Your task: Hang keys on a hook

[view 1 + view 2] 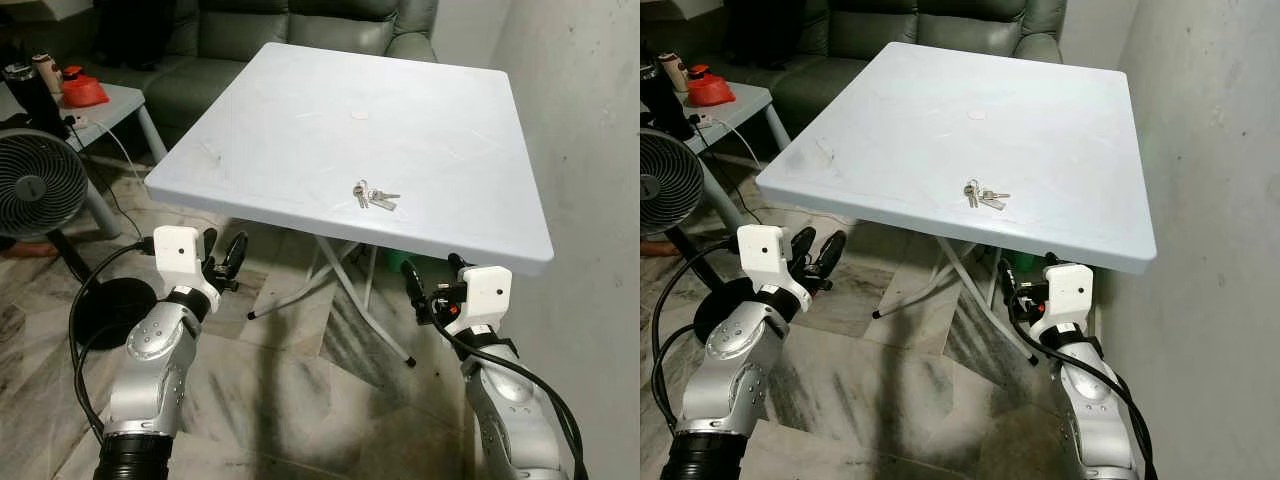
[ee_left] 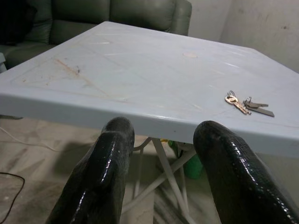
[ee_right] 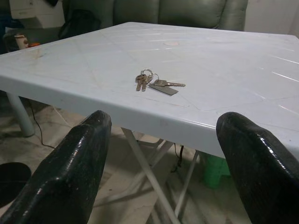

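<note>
Nearest, at the lower left: the left gripper (image 1: 223, 258), held in front of the near left edge of the table (image 1: 480, 110), a little higher than its top, its two black fingers (image 2: 100, 172) spread apart with a clear gap, holding nothing. At the lower right: the right gripper (image 1: 432, 282), just in front of the near edge of the table, a little higher than its top, fingers (image 3: 65, 172) spread wide, also holding nothing.

Going from left to right across the scene. Far left: a round fan (image 1: 35, 185) on a black stand, standing on the marble floor (image 1: 290, 390), with black cables on the floor near its base. Behind the fan: a small side table (image 1: 120, 100) with a red object (image 1: 80, 90) and a dark bottle (image 1: 28, 95) on it. At the far side, a green-grey sofa (image 1: 300, 25) behind both tables. In the middle: the pale blue folding table, square, on crossed white legs (image 1: 340, 285). On its top, near the front edge and a little right of the middle: the keys (image 1: 372, 196), lying flat, several on one ring, touched by neither gripper. Further back on the top: a small round mark (image 1: 358, 115). Under the table, near the right side: something green (image 3: 216, 170), not clear what. At the far right: a plain light wall (image 1: 590, 120).
</note>
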Robot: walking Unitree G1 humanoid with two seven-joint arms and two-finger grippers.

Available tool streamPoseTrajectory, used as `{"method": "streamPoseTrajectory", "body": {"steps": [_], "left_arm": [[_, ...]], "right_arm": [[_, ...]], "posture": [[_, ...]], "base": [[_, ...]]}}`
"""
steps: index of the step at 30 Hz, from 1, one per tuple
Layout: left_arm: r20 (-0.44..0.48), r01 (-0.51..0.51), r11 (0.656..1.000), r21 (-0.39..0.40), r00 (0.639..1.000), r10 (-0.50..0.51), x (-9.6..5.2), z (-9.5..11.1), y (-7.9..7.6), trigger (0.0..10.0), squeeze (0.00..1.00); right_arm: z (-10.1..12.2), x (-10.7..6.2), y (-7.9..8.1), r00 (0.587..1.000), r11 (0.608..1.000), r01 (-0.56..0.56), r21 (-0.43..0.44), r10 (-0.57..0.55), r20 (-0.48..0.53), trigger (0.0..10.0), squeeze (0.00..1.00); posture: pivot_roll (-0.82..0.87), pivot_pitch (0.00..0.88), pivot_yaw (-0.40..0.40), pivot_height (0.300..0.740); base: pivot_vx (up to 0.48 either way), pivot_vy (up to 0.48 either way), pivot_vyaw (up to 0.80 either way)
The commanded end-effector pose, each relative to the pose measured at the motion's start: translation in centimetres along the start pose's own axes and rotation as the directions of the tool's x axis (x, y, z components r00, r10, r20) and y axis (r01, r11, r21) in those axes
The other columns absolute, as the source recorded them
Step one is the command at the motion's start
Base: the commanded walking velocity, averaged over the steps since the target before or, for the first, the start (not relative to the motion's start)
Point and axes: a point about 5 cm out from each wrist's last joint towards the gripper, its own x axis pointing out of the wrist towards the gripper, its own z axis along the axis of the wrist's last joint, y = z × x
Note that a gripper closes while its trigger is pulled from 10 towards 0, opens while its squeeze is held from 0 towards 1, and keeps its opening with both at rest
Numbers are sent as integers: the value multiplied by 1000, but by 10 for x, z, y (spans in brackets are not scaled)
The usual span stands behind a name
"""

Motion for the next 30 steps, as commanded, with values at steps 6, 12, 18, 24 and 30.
{"method": "streamPoseTrajectory", "body": {"steps": [6, 12, 18, 24, 30], "left_arm": [[0, 28, 1000, 12, 1000, -28, 8, 6, -2, 10000, 0], [1, 41, 999, 9, 999, -41, 11, 8, -5, 10000, 0], [-6, 54, 998, 12, 999, -54, 12, 5, -7, 10000, 0], [-7, 64, 998, 13, 998, -64, 14, 6, -8, 10000, 0], [-6, 74, 997, 16, 997, -74, 14, 7, -10, 10000, 0]], "right_arm": [[7, 2, 1, 1000, 1000, -4, -4, 4, 21, 10000, 0], [6, 2, 2, 1000, 1000, -7, -8, 7, 21, 10000, 0], [6, 1, 3, 1000, 1000, -9, -10, 9, 19, 10000, 0], [5, -1, 3, 1000, 1000, -15, -22, 15, 17, 10000, 0], [5, -2, 5, 999, 999, -31, -32, 31, 16, 10000, 0]], "posture": [[-30, 54, 17, 740], [-32, 49, 20, 740], [-38, 42, 23, 740], [-39, 38, 28, 740], [-36, 36, 30, 740]], "base": [[289, 0, 0], [323, 0, 0], [345, 0, 0], [347, 0, 0], [349, 0, 371]]}}
